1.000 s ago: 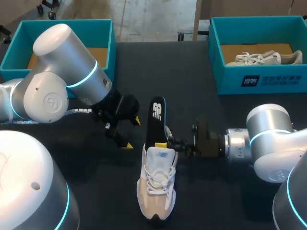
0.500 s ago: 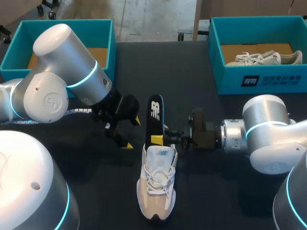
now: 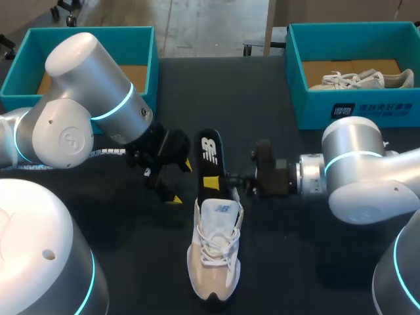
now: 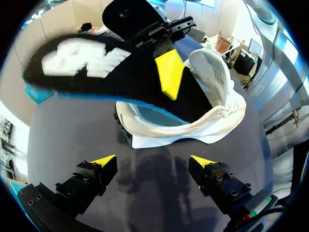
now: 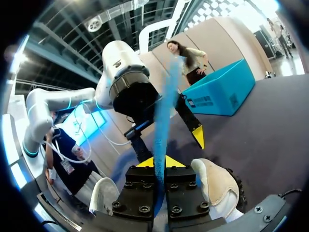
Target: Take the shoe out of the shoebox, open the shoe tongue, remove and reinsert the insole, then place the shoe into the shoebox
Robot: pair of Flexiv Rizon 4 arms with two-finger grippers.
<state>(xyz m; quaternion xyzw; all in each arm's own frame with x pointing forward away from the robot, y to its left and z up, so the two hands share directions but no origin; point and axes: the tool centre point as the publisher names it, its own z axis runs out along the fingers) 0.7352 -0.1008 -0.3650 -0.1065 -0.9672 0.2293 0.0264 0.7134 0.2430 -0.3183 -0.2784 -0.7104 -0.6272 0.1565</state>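
Note:
A white and beige shoe (image 3: 213,252) lies on the dark table, toe toward me. Its black insole (image 3: 209,161), with a white logo and a blue underside, sticks out of the shoe's opening and slants up and away. My right gripper (image 3: 222,182) comes in from the right, shut on the insole's lower part. In the right wrist view the insole (image 5: 164,111) stands edge-on, pinched in the right gripper (image 5: 159,162), with the shoe (image 5: 217,181) beneath. My left gripper (image 3: 177,182) hangs open just left of the insole. In the left wrist view the left gripper (image 4: 153,162) faces the shoe (image 4: 203,96) and the insole (image 4: 111,67), holding nothing.
A teal shoebox (image 3: 151,59) stands at the back left. Another teal shoebox (image 3: 295,79) at the back right holds a second white shoe (image 3: 361,80). A striped cable (image 3: 105,153) lies under my left arm.
My right gripper has closed on the insole and moved left. The insole's free end has swung slightly left. The left arm has stayed still.

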